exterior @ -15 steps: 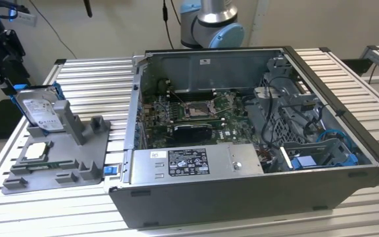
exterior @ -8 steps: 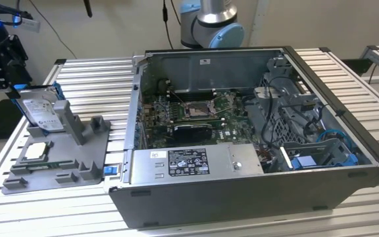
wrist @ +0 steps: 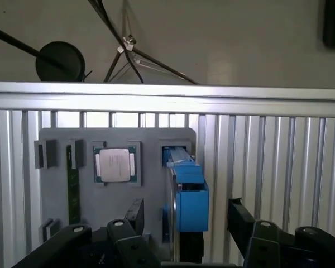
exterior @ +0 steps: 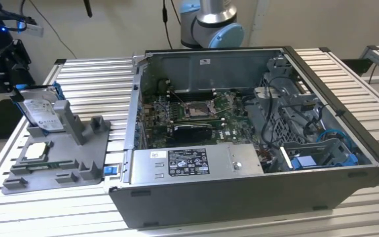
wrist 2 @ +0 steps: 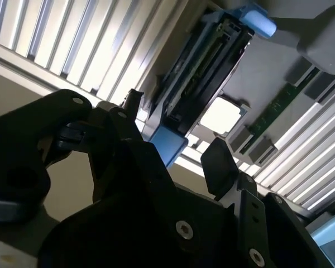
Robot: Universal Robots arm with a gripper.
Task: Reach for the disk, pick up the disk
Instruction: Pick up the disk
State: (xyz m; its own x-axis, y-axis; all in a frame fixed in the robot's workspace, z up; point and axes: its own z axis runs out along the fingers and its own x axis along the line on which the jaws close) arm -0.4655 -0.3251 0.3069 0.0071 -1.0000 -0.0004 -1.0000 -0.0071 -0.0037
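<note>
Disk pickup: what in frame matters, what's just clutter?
Job: disk, upright in the grey fixture; open hand, a finger either side of it.
Lying about: processor chip, memory stick, open computer case.

The disk (exterior: 43,117) is a silver slab with a white label, framed in blue plastic. It stands on edge, slightly tilted, in the grey tray (exterior: 71,153) at the exterior view's left.

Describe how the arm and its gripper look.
The arm is silver-grey tubing with light-blue joint caps. The gripper is matte black, with angular linked fingers fastened by small silver screws.
</note>
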